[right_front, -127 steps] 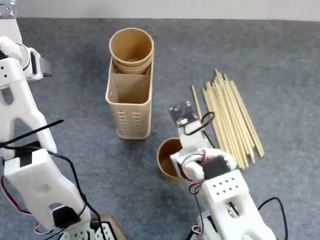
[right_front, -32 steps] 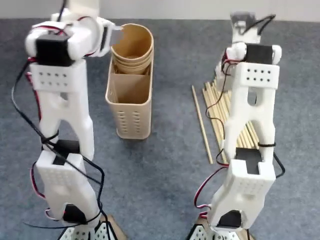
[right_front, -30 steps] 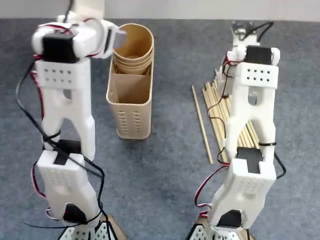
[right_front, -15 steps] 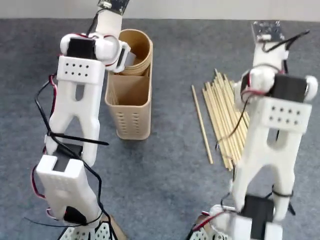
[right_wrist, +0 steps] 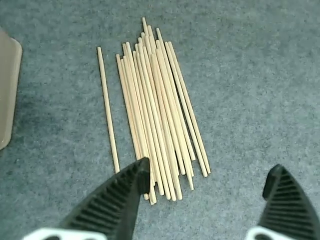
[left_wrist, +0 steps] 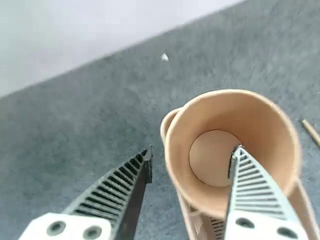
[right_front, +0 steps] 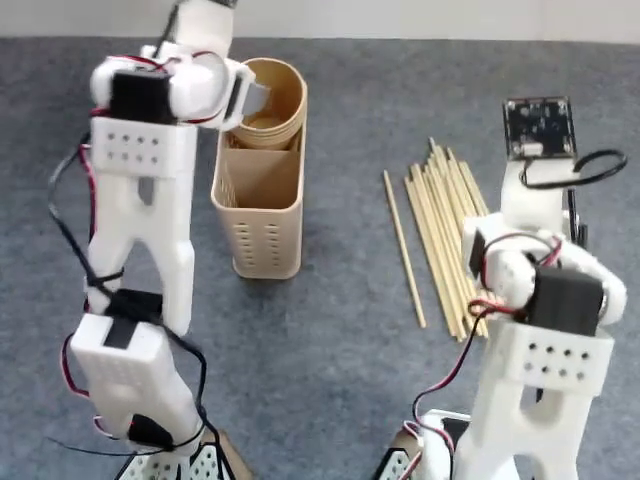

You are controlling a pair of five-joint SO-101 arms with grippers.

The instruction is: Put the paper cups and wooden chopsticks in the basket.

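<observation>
**The paper cups [right_front: 268, 100] sit in the basket [right_front: 258, 225], and the chopsticks [right_front: 455, 235] lie on the table [right_front: 330, 340]**

We see the paper cups stacked one inside the other. They stand up in the far part of the tan basket. The basket stands upright on the grey table.

The wooden chopsticks lie flat in a pile on the table. The pile is off to the side of the basket, well apart from it. A lone chopstick [right_front: 404, 248] lies just beside the pile, between the pile and the basket.

The left pincer [left_wrist: 191, 152] hangs over the paper cups. Its two fingers are spread apart. One finger is over the inside of the top cup [left_wrist: 227, 145]. The other finger is outside it, over the table. So the cup's wall is between them. We cannot tell if a finger touches the cup.

The right pincer [right_wrist: 209, 167] hangs over the near ends of the chopsticks. Its fingers are spread wide and it holds nothing. One finger is over the ends of the pile. The other finger is over bare table.
</observation>
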